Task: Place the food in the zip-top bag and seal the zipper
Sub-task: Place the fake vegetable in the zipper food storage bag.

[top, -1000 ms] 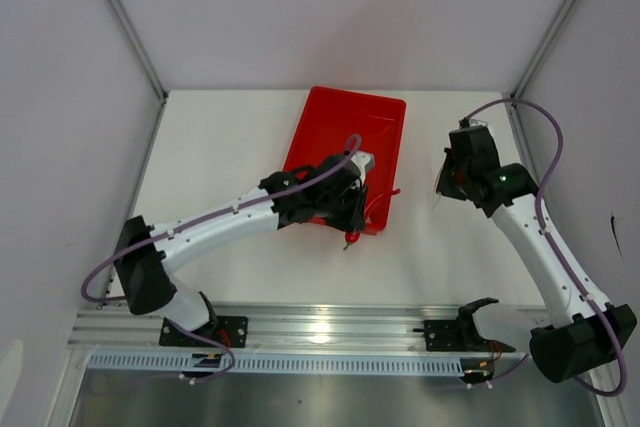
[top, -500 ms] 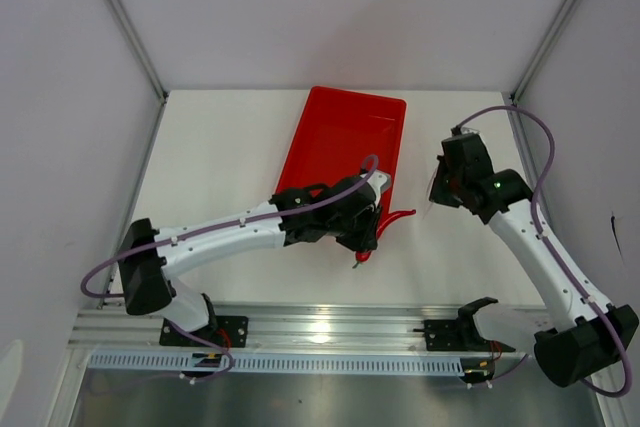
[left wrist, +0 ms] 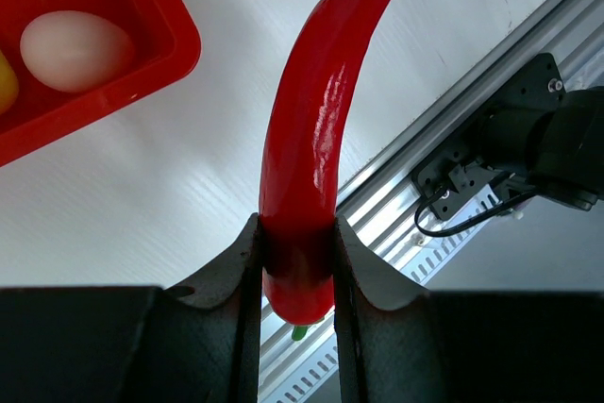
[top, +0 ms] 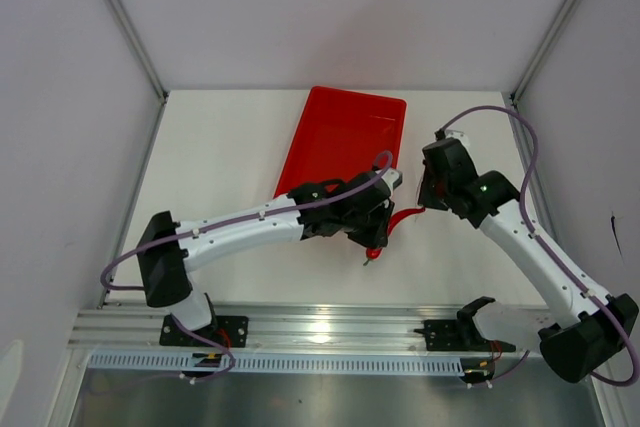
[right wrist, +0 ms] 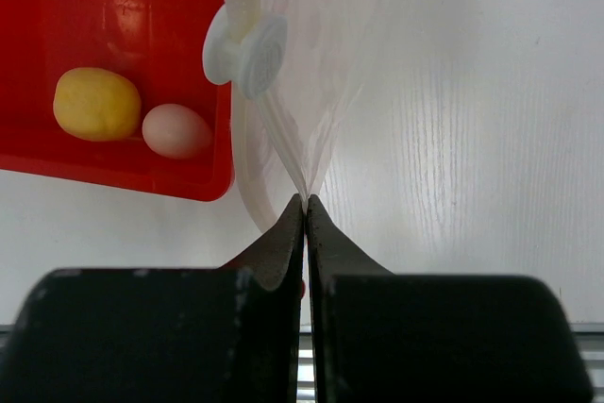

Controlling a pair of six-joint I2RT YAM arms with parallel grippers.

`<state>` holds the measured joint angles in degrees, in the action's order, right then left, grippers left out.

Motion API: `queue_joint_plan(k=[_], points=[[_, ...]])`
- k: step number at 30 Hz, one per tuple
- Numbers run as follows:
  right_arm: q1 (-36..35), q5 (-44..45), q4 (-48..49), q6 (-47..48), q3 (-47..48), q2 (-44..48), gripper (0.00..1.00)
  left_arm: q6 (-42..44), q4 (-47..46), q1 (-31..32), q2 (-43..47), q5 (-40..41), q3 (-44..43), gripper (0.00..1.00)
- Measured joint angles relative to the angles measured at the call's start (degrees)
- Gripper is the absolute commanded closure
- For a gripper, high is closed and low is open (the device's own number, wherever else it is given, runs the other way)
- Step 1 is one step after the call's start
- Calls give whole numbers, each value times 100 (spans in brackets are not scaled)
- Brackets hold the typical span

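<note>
My left gripper (left wrist: 296, 243) is shut on the red chili pepper (left wrist: 311, 120) and holds it above the white table, just off the tray's near right corner; in the top view the chili (top: 398, 217) points toward the right arm. My right gripper (right wrist: 306, 203) is shut on the edge of the transparent zip-top bag (right wrist: 321, 54), which hangs crinkled in front of it with a white slider (right wrist: 245, 44). The yellow fruit (right wrist: 96, 103) and the pale egg-sized ball (right wrist: 176, 130) lie in the tray's near corner. The ball also shows in the left wrist view (left wrist: 75, 50).
The red tray (top: 345, 132) lies at the table's middle back. The aluminium rail (top: 330, 327) with both arm bases runs along the near edge. White walls enclose the table on three sides.
My left gripper has carried the chili right and nearer, off the tray's corner. My right gripper has moved left with the bag toward it.
</note>
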<state>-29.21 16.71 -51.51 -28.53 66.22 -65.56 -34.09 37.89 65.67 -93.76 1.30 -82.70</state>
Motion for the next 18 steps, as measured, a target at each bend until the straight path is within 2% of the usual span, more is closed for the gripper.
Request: queue_joint_plan(k=[18], points=[[-367,367,-2,-151,0,0,100,-42,254,-101,-332,28,-249,99]])
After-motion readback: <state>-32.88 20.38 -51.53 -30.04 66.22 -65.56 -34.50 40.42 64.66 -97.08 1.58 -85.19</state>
